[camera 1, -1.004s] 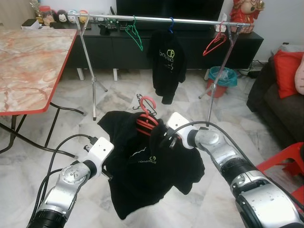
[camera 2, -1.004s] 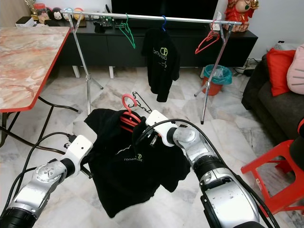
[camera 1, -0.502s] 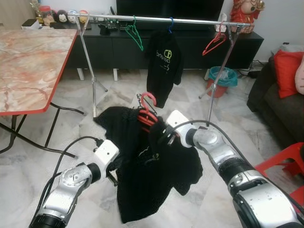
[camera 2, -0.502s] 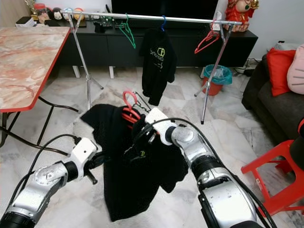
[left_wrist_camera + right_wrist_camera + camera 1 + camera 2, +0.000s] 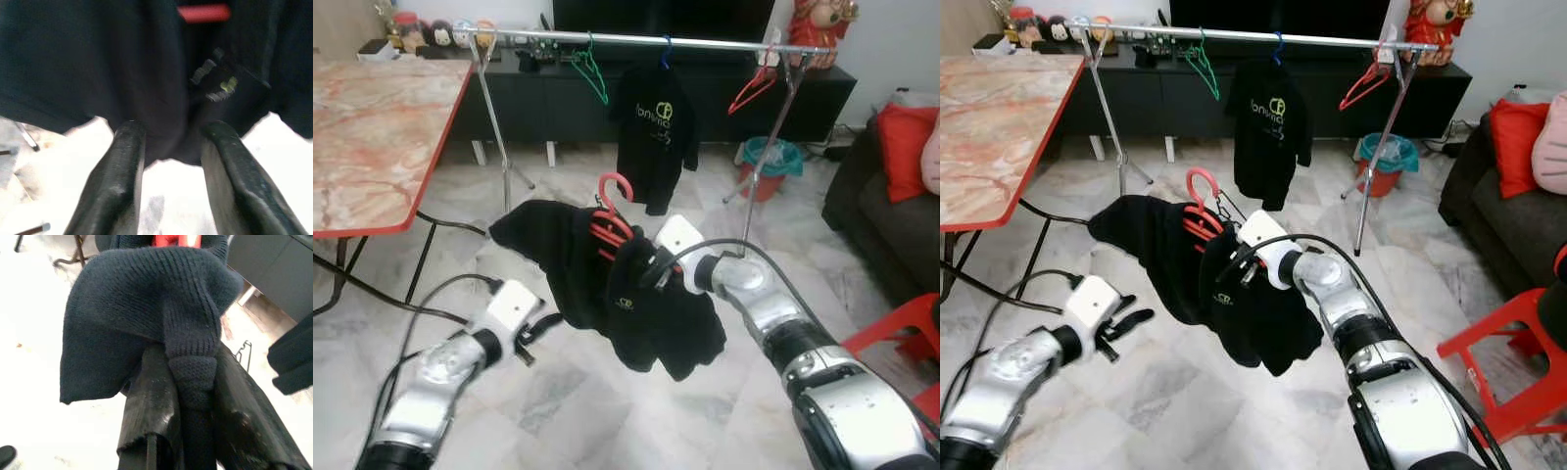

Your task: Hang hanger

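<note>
- The right gripper (image 5: pixel 651 272) clamps a fold of the black shirt (image 5: pixel 636 304), its two fingers (image 5: pixel 151 396) pinching the knit collar between them, and holds the garment in the air above the marble floor (image 5: pixel 724 411).
- The shirt hangs bunched on a red hanger (image 5: pixel 610 211), whose hook stands up above the cloth, well short of the silver clothes rail (image 5: pixel 636 40).
- The left gripper (image 5: pixel 540 333) hovers just beside the shirt's lower edge, fingers (image 5: pixel 120 181) spread apart and holding nothing.
- On the rail hang a green hanger (image 5: pixel 590 70), a second black shirt (image 5: pixel 656 127) and another red hanger (image 5: pixel 751 90).
</note>
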Available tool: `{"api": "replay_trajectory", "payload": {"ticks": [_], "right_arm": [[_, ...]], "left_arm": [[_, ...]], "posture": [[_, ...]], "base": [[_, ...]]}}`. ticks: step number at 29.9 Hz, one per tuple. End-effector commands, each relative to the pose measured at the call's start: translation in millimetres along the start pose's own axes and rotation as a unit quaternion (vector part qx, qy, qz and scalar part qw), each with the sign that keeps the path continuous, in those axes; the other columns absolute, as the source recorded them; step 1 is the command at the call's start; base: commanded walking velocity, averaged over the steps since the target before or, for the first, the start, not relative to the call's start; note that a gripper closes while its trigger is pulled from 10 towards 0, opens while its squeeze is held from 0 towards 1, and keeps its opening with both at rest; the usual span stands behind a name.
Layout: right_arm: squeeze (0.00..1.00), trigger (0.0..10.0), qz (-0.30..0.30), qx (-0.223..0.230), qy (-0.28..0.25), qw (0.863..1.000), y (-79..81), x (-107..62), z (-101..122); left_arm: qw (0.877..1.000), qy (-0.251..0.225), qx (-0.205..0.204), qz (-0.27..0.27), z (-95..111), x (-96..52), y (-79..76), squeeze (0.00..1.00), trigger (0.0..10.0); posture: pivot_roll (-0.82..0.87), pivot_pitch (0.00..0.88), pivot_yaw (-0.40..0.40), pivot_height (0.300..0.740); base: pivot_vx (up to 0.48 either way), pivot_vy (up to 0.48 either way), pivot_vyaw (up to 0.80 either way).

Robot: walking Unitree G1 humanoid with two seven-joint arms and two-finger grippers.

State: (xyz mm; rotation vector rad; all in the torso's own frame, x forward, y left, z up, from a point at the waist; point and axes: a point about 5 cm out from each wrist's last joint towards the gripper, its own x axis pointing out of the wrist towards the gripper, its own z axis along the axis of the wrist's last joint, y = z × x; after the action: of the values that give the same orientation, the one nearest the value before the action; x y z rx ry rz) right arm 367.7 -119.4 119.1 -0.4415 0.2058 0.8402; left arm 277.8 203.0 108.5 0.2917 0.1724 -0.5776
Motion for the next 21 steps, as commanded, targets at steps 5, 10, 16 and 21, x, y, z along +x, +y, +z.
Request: {"api": "replay_trajectory", "payload": {"ticks": [5, 10, 16, 21], "right_arm": [[0.00, 10.0, 0.027, 0.001, -0.018, 0.999, -0.5, -9.5, -6], [0.00, 10.0, 0.072, -0.001, -0.022, 0.997, -0.3, -20.1, -14], [0.00, 10.0, 0.120, -0.003, -0.028, 0.992, 0.3, -29.2, -19], [0.00, 10.0, 0.177, -0.004, -0.042, 0.983, 4.0, -35.1, -18]], "left_arm": [[0.999, -0.036, -0.028, -0.018, 15, -14.3, 4.6, 1.00, 10.0], [0.993, -0.082, -0.041, -0.067, 44, -26.3, 11.2, 1.00, 10.0], [0.985, -0.124, -0.043, -0.112, 72, -31.4, 13.8, 1.00, 10.0], [0.981, -0.108, -0.024, -0.158, 78, -29.0, 6.4, 1.00, 10.0]], "posture": [[0.03, 0.000, -0.085, 0.736], [0.04, 0.000, -0.080, 0.736], [0.04, 0.000, -0.075, 0.736], [0.04, 0.000, -0.076, 0.736]], "base": [[0.000, 0.000, 0.00], [0.000, 0.000, 0.00], [0.000, 0.000, 0.00], [0.000, 0.000, 0.00]]}}
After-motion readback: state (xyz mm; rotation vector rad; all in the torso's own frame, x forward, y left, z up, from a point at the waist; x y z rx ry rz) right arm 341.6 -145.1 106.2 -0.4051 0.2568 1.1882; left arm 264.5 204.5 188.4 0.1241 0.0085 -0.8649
